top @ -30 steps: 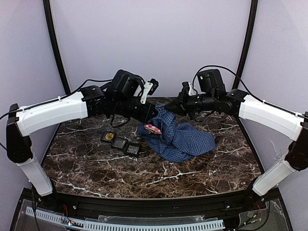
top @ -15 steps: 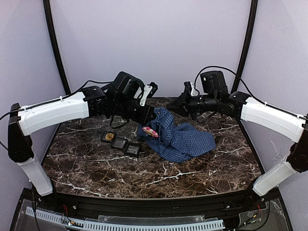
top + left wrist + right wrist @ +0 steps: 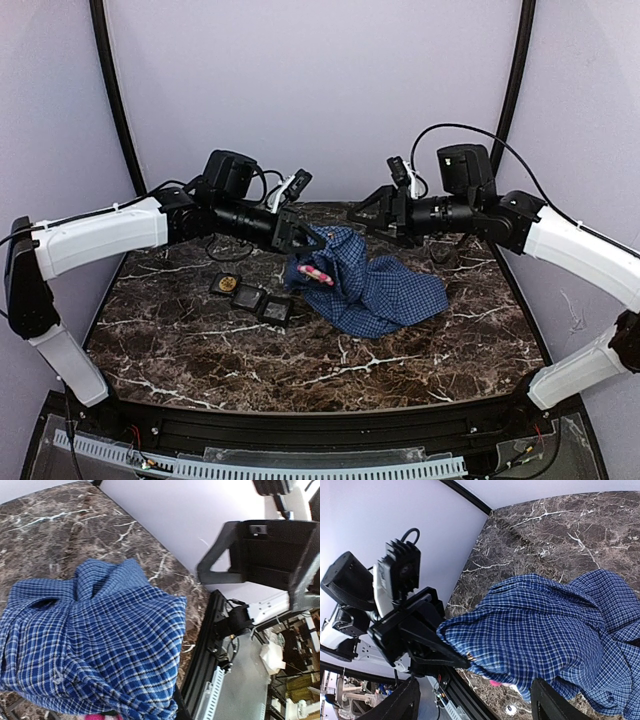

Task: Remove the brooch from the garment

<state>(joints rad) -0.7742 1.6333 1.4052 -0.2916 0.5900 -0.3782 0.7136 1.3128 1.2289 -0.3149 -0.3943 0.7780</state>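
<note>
Just changed: my right gripper, a sec ago shut and up against the top edge of the shirt, has sprung wide and backed off to the right. It now hangs above the cloth w/ nothing in it and touching nothing; in its wrist view both fingers stand far apart w/ shirt, tabletop and a bit of the brooch btwn them. My left arm has swung round too, but my left gripper stays fully shut on a fold at the shirt's left edge, holding that corner up off the tabletop. The brooch, the pink bit, is still on the shirt, just below my left gripper on the raised fold, so the task isn't done yet. My read: the right side is freed up to go for the brooch while the left keeps the cloth taut. The rest of the shirt lies crumpled mid-tabletop, the black tray just to its left, not touching as far as I can tell.
</note>
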